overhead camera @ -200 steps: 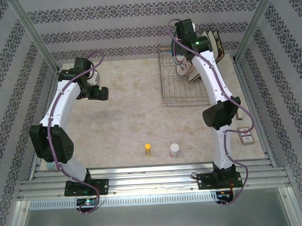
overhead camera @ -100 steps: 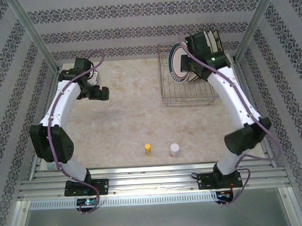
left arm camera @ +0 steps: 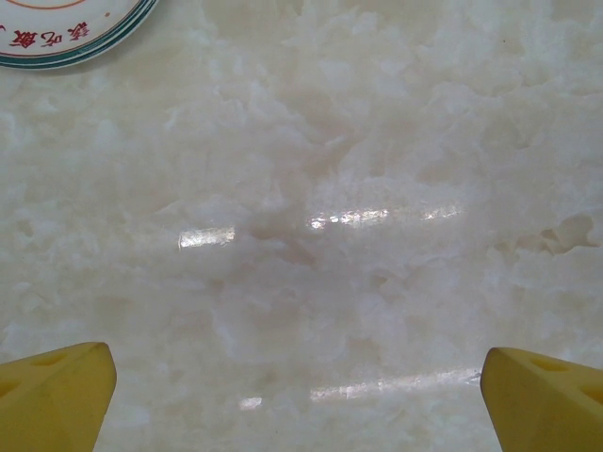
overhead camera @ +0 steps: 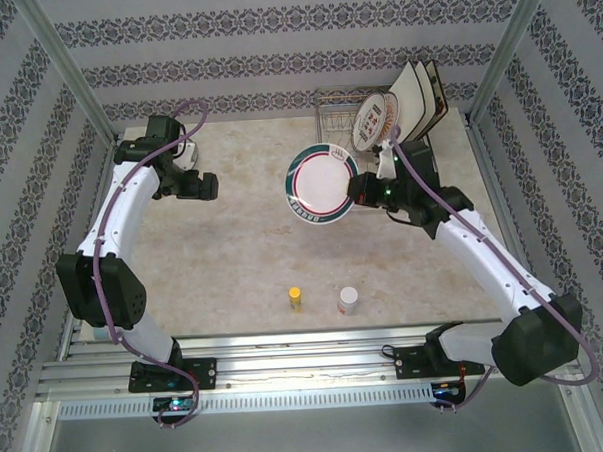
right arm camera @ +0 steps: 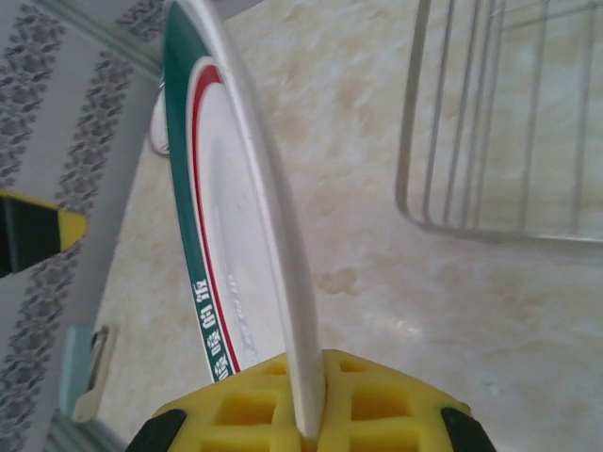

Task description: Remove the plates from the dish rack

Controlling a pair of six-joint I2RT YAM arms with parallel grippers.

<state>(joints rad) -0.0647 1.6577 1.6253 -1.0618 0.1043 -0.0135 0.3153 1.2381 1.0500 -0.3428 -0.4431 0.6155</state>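
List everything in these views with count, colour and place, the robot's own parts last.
held plate: one, white with green rim and red ring, gripped by its edge above the table
round plate: at least one, white with orange-red pattern, upright in the rack
square plates: at least two, cream with dark edges, upright at the rack's right end
flat plate: one, white with green rim, lying at the table's far left
dish rack: one, silver wire, far right
yellow container: one, near middle
white container: one, beside the yellow one
table: one, cream marble
left gripper: open, yellow fingertips, far left
right gripper: shut on held plate
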